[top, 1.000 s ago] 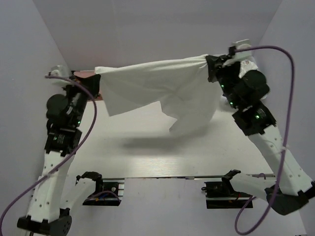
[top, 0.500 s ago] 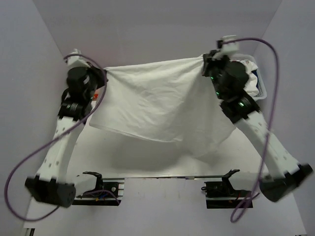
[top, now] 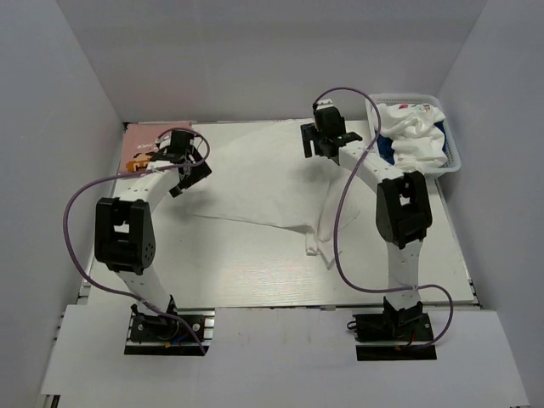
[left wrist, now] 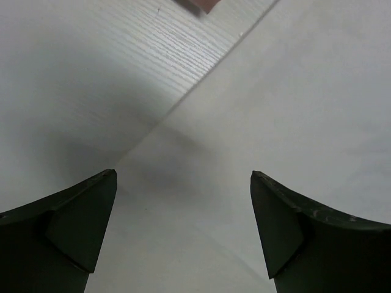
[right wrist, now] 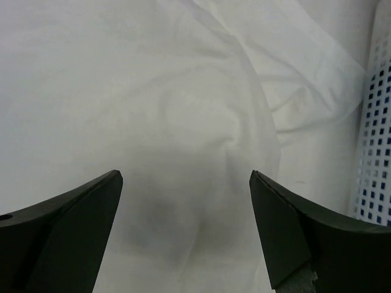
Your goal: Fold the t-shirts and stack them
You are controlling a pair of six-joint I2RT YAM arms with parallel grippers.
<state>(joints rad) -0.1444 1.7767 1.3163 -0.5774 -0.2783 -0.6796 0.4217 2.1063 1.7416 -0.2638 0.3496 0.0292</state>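
Left fingers [left wrist: 61, 238] and right fingers [right wrist: 61, 232] both stand wide apart and empty, I see, above the white t-shirt [top: 255, 178] spread on the counter [top: 255, 272].

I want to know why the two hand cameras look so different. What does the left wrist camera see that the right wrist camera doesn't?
Only the left wrist view shows a tiny corner of the pink t-shirt. Only the right wrist view shows the white lattice basket and bunched creases in the cloth. Both show the large white t-shirt lying on the table, with the left gripper and the right gripper open above it.
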